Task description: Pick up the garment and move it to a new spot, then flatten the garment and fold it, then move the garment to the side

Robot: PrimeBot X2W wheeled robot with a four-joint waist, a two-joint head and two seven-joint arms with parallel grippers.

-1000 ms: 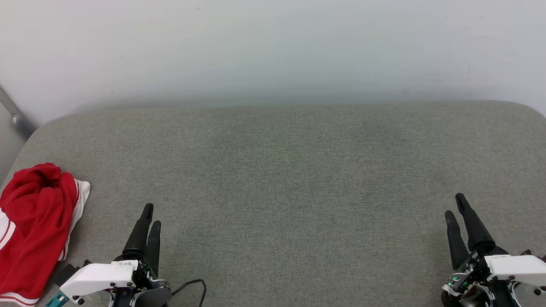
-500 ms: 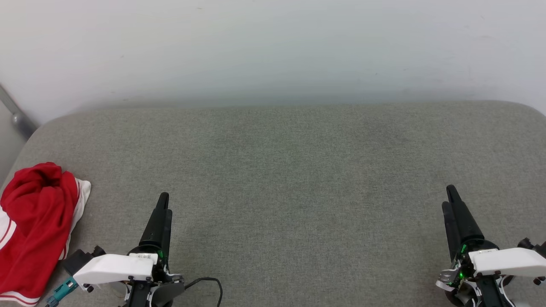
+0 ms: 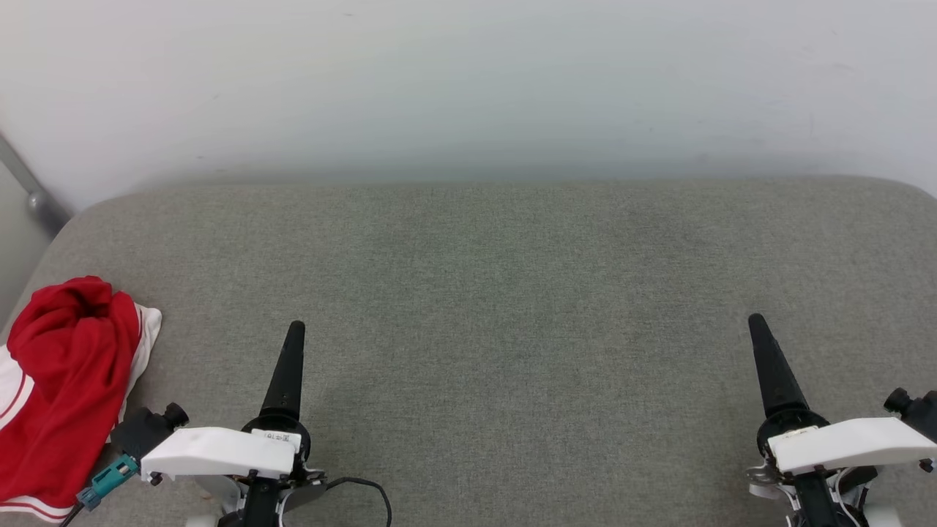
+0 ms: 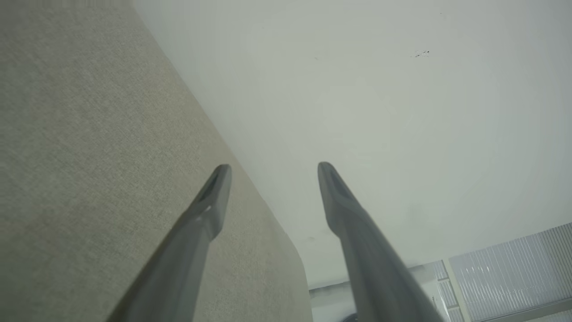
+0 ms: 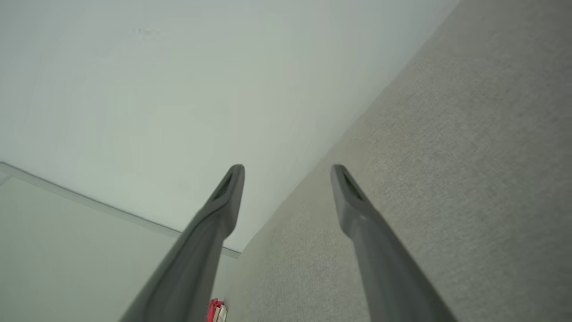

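Observation:
The garment [image 3: 62,388] lies bunched at the far left edge of the grey padded surface [image 3: 498,293], bright red with white, red-striped trim. A small piece of the garment [image 5: 216,310] also shows far off in the right wrist view. My left gripper [image 3: 294,329] hovers to the right of the garment, apart from it, turned so that one finger hides the other. In the left wrist view the left gripper [image 4: 273,170] stands open and empty. My right gripper [image 3: 754,322] is at the lower right, and the right wrist view shows the right gripper [image 5: 287,171] open and empty too.
A white wall [image 3: 468,88] runs behind the surface's far edge. A grey metal bar [image 3: 29,194] slants down at the far left. A black cable [image 3: 366,490] and a teal connector [image 3: 110,483] hang by my left wrist.
Both grippers have rolled, so their two fingers now line up as one in the head view. The left one has moved right and forward. The garment has not moved.

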